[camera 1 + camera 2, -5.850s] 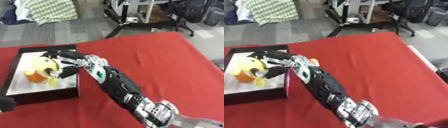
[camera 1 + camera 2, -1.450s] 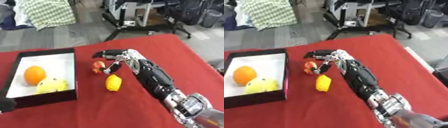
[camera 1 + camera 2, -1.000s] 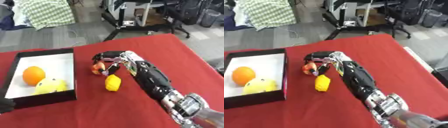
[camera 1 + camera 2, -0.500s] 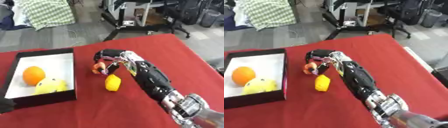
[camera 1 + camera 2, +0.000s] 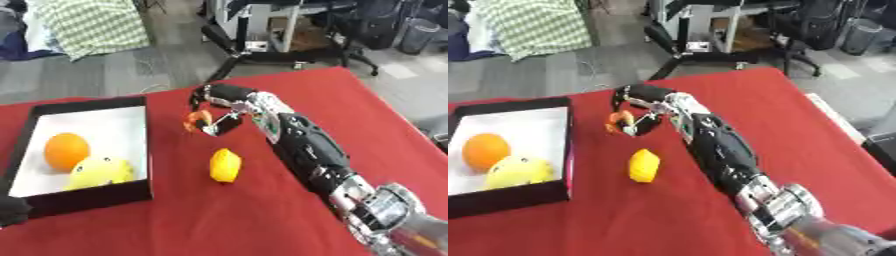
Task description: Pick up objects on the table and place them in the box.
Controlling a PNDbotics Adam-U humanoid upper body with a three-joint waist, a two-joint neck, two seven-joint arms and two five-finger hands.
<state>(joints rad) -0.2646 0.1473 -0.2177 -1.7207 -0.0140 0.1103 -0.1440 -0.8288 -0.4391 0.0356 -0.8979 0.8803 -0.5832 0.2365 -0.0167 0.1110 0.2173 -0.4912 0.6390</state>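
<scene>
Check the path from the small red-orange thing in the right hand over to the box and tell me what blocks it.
Nothing visible blocks it. The right hand is curled around the small red-orange thing, just right of the box; only bare red cloth and the box's near wall lie between. The yellow lemon lies nearer the camera, off that line.

Bare red table (image 5: 367,115) right of the arm; box (image 5: 140,145) wall blocks left.
</scene>
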